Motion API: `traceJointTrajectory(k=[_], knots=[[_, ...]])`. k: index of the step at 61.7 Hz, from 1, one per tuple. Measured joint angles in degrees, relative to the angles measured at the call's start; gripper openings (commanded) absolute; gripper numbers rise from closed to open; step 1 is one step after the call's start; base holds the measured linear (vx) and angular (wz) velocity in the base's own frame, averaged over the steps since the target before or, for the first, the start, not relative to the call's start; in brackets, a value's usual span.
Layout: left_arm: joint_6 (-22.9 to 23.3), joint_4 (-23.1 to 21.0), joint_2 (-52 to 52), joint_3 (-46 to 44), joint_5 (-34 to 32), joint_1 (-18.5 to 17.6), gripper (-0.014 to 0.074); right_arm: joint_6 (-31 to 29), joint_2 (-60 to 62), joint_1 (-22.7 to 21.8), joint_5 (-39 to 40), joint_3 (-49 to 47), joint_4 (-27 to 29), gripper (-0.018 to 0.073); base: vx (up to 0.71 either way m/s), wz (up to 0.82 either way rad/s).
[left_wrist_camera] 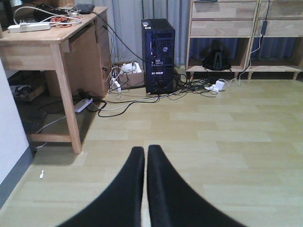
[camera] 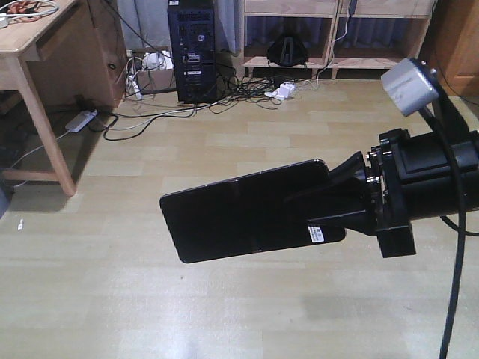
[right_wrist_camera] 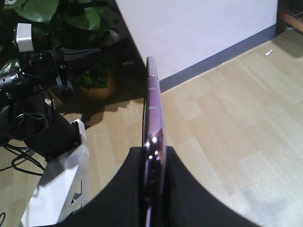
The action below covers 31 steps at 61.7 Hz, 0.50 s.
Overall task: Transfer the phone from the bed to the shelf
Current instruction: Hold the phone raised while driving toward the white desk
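Over pale plank flooring (camera: 150, 299), you are holding the phone (camera: 239, 213) aloft, clamped in your right pincer (camera: 322, 203), left pincer (left_wrist_camera: 145, 151) closed on nothing, with only placing it on the shelf (camera: 374, 7) ahead remaining.

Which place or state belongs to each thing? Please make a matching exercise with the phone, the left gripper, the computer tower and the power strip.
Things:
1. phone
2. left gripper
3. computer tower
4. white power strip

Places or states:
A. lying on the desk
B. shut, holding nothing
C. standing on the floor
D. held by the right gripper

Pairs: 1-D, 2-B, 3-C, 4-A
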<state>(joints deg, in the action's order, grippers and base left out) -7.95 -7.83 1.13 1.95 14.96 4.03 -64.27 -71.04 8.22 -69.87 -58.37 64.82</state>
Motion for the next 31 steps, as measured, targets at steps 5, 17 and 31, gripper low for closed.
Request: traceJointTrajectory(k=[5,17,31], knots=[[0.00,0.00,0.00,0.00,0.00,0.00,0.0001,0.00,0.13,0.00,-0.05,0.02,0.14,-0.0001,0.37,-0.03],[0.00,0.00,0.00,0.00,0.00,0.00,0.0001,0.00,0.30,0.00,-0.01,0.02,-0.01,-0.0001,0.36,-0.10],[0.00,0.00,0.00,0.00,0.00,0.00,0.0001,0.00,0.30,0.00,0.05,0.02,-0.02,-0.0001,0.34,-0.21]])
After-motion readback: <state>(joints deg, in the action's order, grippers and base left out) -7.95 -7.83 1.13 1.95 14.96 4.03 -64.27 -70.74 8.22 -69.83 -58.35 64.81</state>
